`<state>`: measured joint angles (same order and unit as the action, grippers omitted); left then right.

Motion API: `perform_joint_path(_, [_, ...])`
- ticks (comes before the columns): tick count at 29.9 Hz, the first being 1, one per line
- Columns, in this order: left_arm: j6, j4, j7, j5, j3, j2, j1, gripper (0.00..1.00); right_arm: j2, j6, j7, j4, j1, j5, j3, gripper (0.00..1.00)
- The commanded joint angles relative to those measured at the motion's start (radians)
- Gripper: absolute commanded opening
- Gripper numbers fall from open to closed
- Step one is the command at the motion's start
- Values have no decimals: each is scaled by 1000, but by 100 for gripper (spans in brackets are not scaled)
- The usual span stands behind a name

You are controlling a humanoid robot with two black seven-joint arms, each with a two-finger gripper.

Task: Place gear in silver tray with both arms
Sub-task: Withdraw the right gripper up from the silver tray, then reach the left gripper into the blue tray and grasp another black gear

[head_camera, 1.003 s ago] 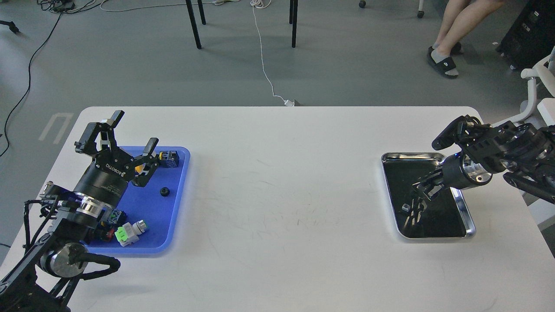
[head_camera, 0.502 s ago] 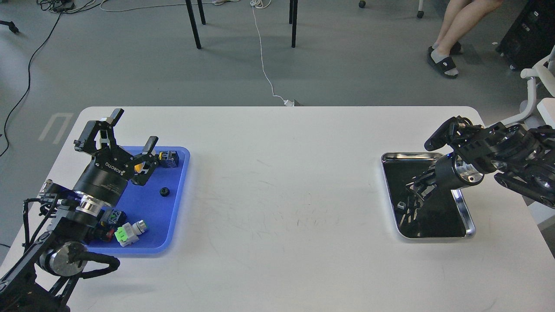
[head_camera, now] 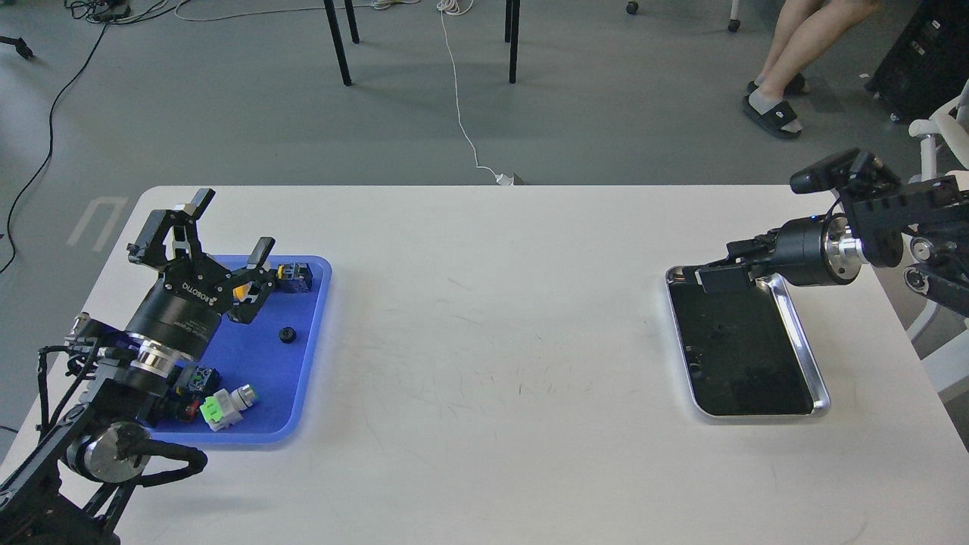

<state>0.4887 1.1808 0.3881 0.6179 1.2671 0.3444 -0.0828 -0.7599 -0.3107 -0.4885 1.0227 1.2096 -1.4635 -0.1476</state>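
A small black gear (head_camera: pixel 287 334) lies on the blue plastic tray (head_camera: pixel 257 367) at the left of the white table. My left gripper (head_camera: pixel 231 225) is open and empty, held above the tray's far end, up and left of the gear. The silver tray (head_camera: pixel 810 369) lies at the right of the table, its dark bottom showing only small specks that I cannot identify. My right gripper (head_camera: pixel 715 276) hovers over the silver tray's far edge, pointing left. It is dark and its fingers cannot be told apart.
Other small parts lie on the blue tray: a yellow-and-black switch (head_camera: pixel 294 275) at the far end and a green-and-white part (head_camera: pixel 227 405) at the near end. A white chair (head_camera: pixel 935 129) and a seated person's legs (head_camera: pixel 787 53) are beyond the table's right side.
My right gripper has risen out of the silver tray and drawn back to its far edge, with the wrist turning level. My left arm has hardly moved.
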Motion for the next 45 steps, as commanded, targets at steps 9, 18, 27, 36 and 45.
perform_joint_path(9, [0, -3, 8, 14, -11, -18, 0, 98, -4, 7, 0, 7, -165, 953, 184, 97])
perform_joint_path(18, [-5, -13, 6, 68, -11, -24, 0, 98, 131, 125, 0, -4, -383, 1460, 381, 97])
perform_joint_path(27, [-10, -16, -2, 182, -20, -36, -3, 98, 255, 130, 0, -12, -559, 1529, 537, 97])
perform_joint_path(36, [0, 39, 89, 664, -87, 214, -70, 98, 254, 125, 0, -12, -564, 1525, 528, 97])
perform_joint_path(45, [-9, 65, 101, 1196, -599, 551, -392, 98, 254, 125, 0, -12, -564, 1516, 525, 97])
